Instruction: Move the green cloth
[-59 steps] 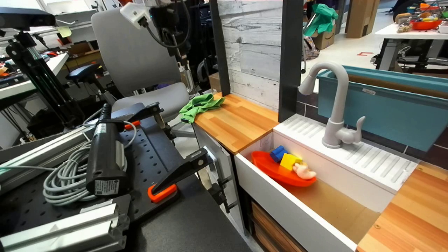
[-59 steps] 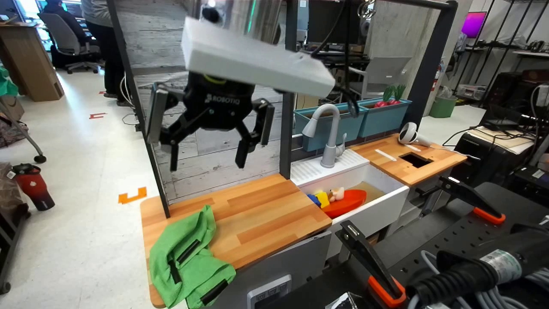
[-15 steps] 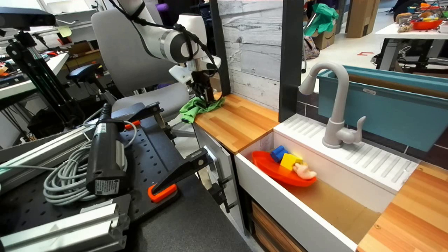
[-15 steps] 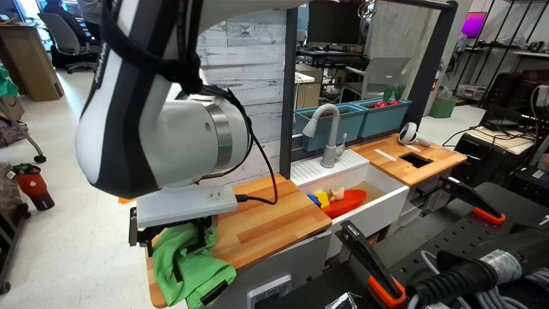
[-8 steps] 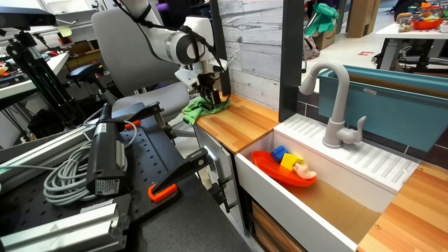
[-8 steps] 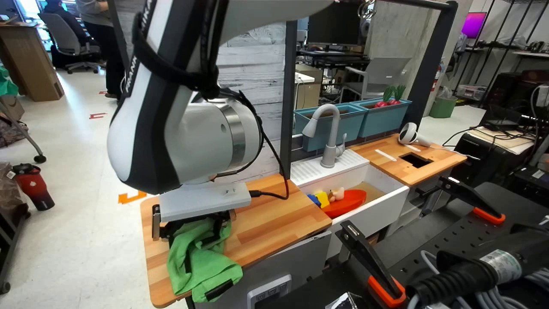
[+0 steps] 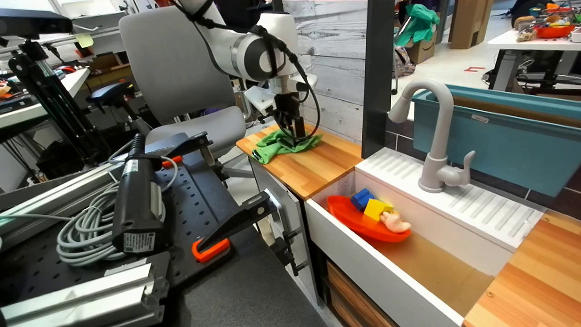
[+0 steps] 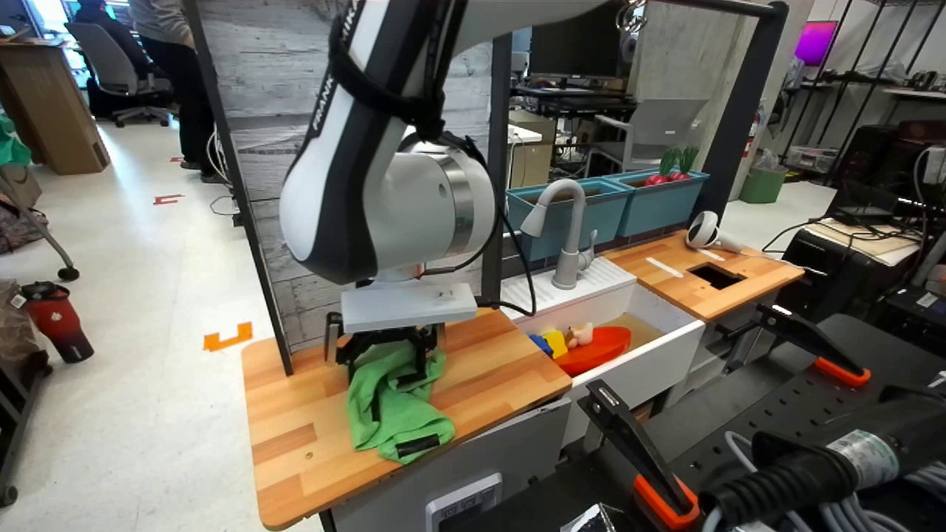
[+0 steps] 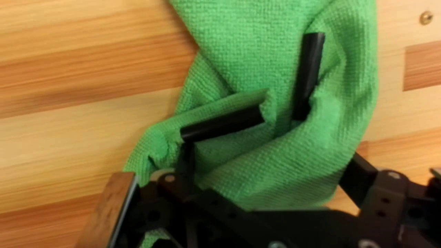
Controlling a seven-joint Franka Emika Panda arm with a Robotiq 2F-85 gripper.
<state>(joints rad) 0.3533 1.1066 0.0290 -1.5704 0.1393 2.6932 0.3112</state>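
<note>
The green cloth (image 8: 399,420) lies crumpled on the wooden counter, with dark strips on its folds. It also shows in an exterior view (image 7: 274,146) and fills the middle of the wrist view (image 9: 255,51). My gripper (image 8: 387,369) points down onto the cloth's back part. In the wrist view my gripper (image 9: 272,160) has its fingers wide apart, one on each side of a bunched part of the cloth. The left finger touches the cloth; the right finger's tip is partly hidden behind it. In an exterior view the gripper (image 7: 296,138) is low over the cloth.
The wooden counter (image 8: 295,436) ends at a wood-panel back wall (image 7: 338,68). Beside it is a white sink (image 8: 628,384) holding a red boat-shaped dish (image 7: 363,227) with toys. A grey faucet (image 7: 439,131) stands behind the sink. A black clamp (image 8: 635,451) sits in front.
My arm came down onto the cloth, then moved along the counter toward the sink. The cloth slid with it, away from the counter's end, and now lies nearer the counter's middle.
</note>
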